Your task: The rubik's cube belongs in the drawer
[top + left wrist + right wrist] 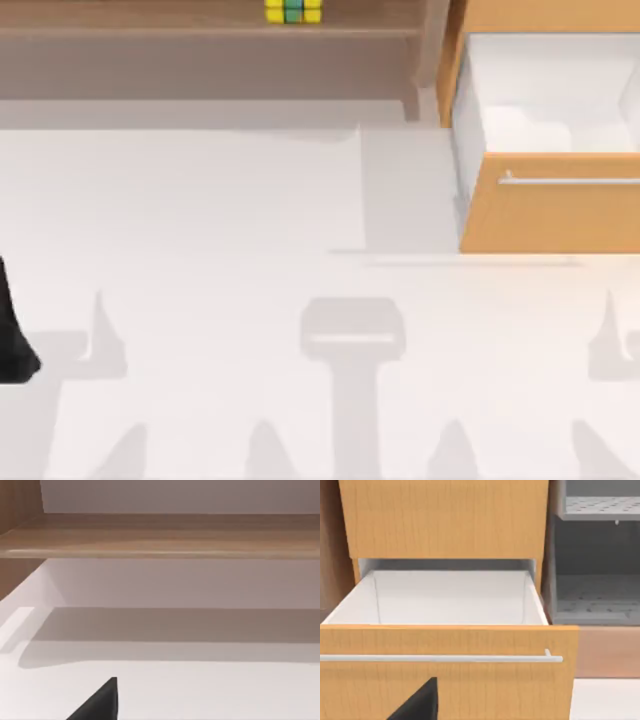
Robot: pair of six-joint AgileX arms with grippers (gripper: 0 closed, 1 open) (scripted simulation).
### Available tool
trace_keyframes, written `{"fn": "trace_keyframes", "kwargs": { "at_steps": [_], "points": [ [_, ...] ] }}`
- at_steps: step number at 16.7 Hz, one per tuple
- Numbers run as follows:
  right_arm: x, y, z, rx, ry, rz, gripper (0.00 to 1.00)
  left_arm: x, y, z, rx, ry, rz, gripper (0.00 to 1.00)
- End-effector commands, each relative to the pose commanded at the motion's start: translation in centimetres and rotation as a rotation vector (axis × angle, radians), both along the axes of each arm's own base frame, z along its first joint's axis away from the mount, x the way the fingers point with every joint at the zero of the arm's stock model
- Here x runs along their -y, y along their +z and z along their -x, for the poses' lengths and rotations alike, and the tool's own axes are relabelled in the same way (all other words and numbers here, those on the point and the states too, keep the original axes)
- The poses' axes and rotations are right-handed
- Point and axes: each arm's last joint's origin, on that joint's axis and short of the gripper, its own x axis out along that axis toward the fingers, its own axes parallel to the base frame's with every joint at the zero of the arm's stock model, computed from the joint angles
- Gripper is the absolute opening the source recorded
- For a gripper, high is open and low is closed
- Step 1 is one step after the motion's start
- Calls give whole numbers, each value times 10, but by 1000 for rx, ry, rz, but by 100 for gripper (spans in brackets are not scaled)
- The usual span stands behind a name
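The rubik's cube (293,10), a small yellow block gridded with green and blue squares, sits on the long brown wooden shelf (200,35) at the worktop's (200,200) far edge, well apart from the drawer (550,205). The drawer stands pulled out at far right: smooth orange-brown wood front, thin silver bar handle (570,181), white interior. The left arm (12,340) shows as a dark shape at the worktop's left edge. Whether either pincer is spread or pressed together cannot be told.
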Motion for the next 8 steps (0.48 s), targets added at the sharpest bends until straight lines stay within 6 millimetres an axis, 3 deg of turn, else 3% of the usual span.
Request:
{"fn": "trace_keyframes", "kwargs": {
  "at_steps": [4, 8],
  "points": [
    [-2, 6, -1, 5, 6, -9, 100, 0, 0, 0, 0, 0, 0, 100],
    [-11, 33, -10, -4, 24, -42, 100, 0, 0, 0, 0, 0, 0, 100]
  ]
}}
